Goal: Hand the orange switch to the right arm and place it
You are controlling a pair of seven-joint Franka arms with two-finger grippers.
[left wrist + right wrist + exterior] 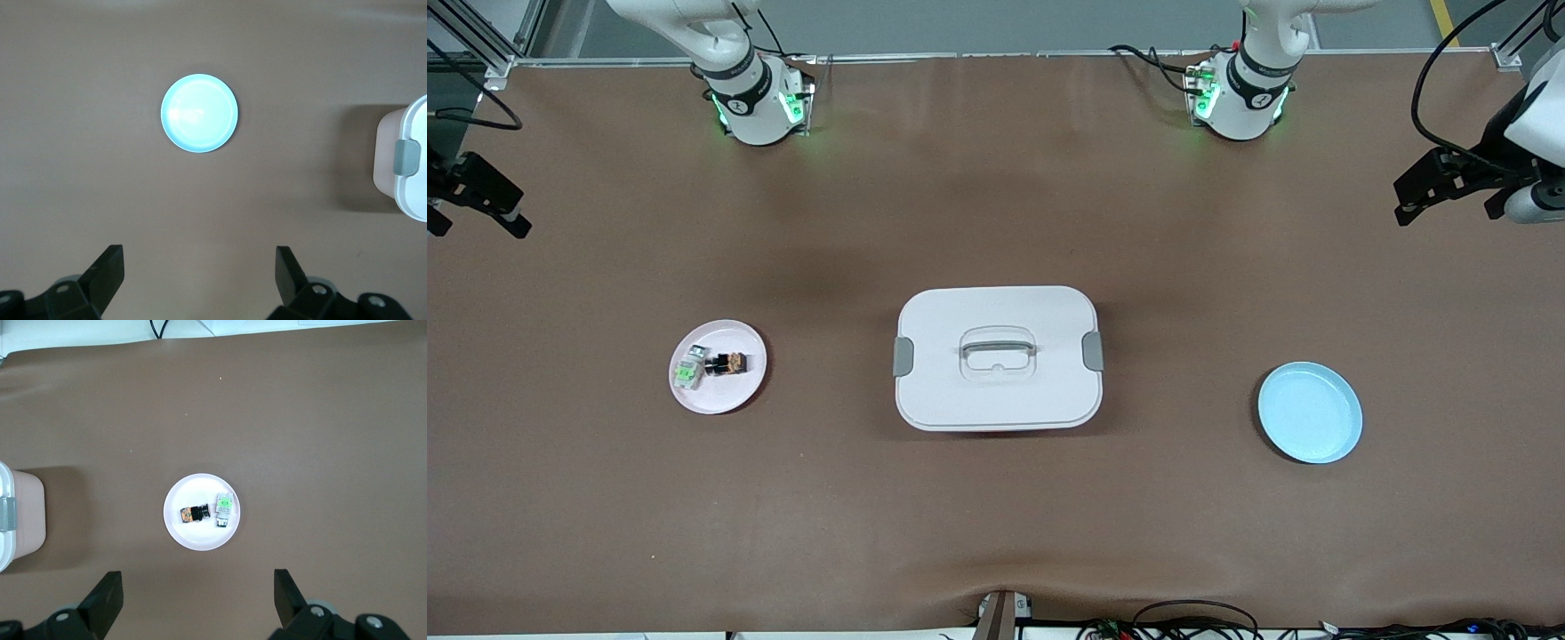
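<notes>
The orange switch (729, 363) is a tiny black block with an orange middle. It lies on a small white plate (720, 400) toward the right arm's end of the table, beside a white-grey part with a green face (687, 373). In the right wrist view the switch (195, 513) lies on the plate (200, 537) beside the green-faced part (225, 509). My right gripper (480, 200) (198, 581) is open and empty, high over the table at that end. My left gripper (1432, 191) (200, 257) is open and empty, high over the left arm's end.
A white lidded box with a handle and grey clips (996, 356) stands mid-table; its edge shows in both wrist views (407, 160) (13, 520). An empty light-blue plate (1310, 412) (199, 113) lies toward the left arm's end. Cables run along the table edge nearest the front camera.
</notes>
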